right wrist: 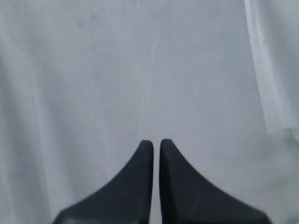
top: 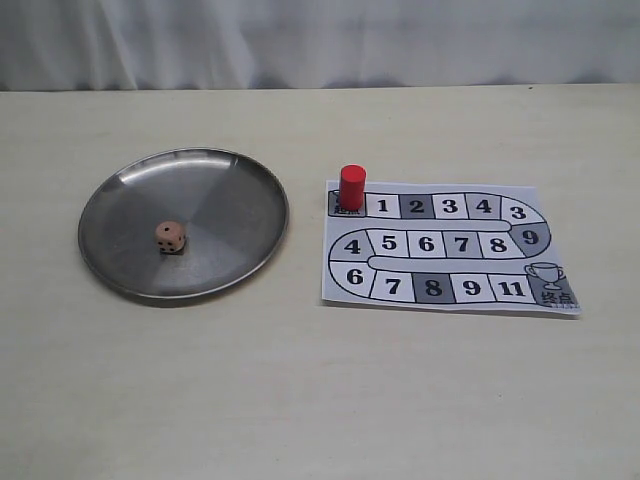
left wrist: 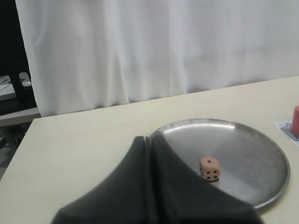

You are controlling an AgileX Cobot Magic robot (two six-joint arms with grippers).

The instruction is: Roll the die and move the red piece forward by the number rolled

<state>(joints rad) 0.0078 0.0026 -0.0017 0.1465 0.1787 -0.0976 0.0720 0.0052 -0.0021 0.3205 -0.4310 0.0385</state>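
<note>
The die (top: 170,236) rests inside the round metal plate (top: 240,190) on the left of the table; it also shows in the left wrist view as the die (left wrist: 210,168), one pip on top. The red piece (top: 352,187) stands upright on the start square of the printed board (top: 500,265); a sliver of the red piece (left wrist: 295,120) shows in the left wrist view. My left gripper (left wrist: 149,139) is shut and empty, back from the plate (left wrist: 261,154) and the die. My right gripper (right wrist: 156,142) is shut, empty, facing a white curtain. Neither arm appears in the exterior view.
The board's numbered track winds from the start square to a trophy square (top: 548,280) at its lower right. A white curtain (top: 320,40) hangs behind the table's far edge. Bare tabletop (top: 300,400) lies in front of plate and board.
</note>
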